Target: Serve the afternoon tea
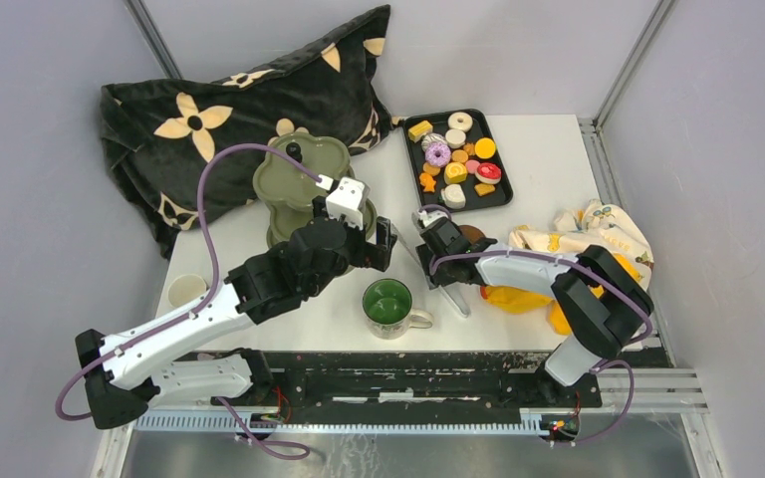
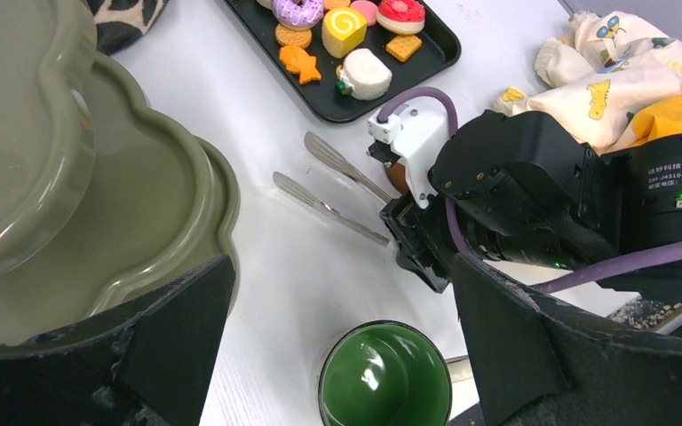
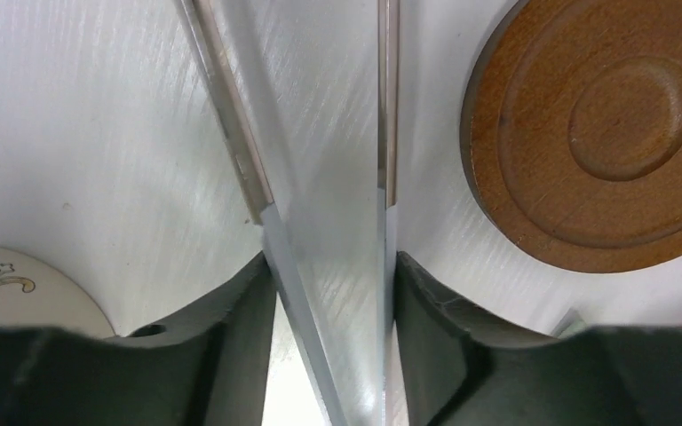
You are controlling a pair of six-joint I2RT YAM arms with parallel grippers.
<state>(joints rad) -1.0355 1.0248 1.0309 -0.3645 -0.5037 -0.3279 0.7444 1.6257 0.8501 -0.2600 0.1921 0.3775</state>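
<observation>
The olive-green tiered stand (image 1: 299,179) with a black knob stands at the back left and fills the left of the left wrist view (image 2: 98,195). Toy pastries (image 1: 455,159) lie on a black tray (image 1: 501,194), also in the left wrist view (image 2: 342,31). The green-lined mug (image 1: 388,303) stands near the front edge. My left gripper (image 1: 379,247) is open and empty above the table between stand and mug (image 2: 384,377). My right gripper (image 1: 438,244) is closing on the metal tongs (image 3: 257,177), one finger outside each arm. A brown saucer (image 3: 586,133) lies just right of it.
A black flowered pillow (image 1: 219,110) lies at the back left. A yellow printed cloth (image 1: 588,234) is bunched at the right over something orange (image 1: 518,297). A small pale cup (image 1: 187,289) sits at the left edge. The mug's pale patterned side shows left of the tongs.
</observation>
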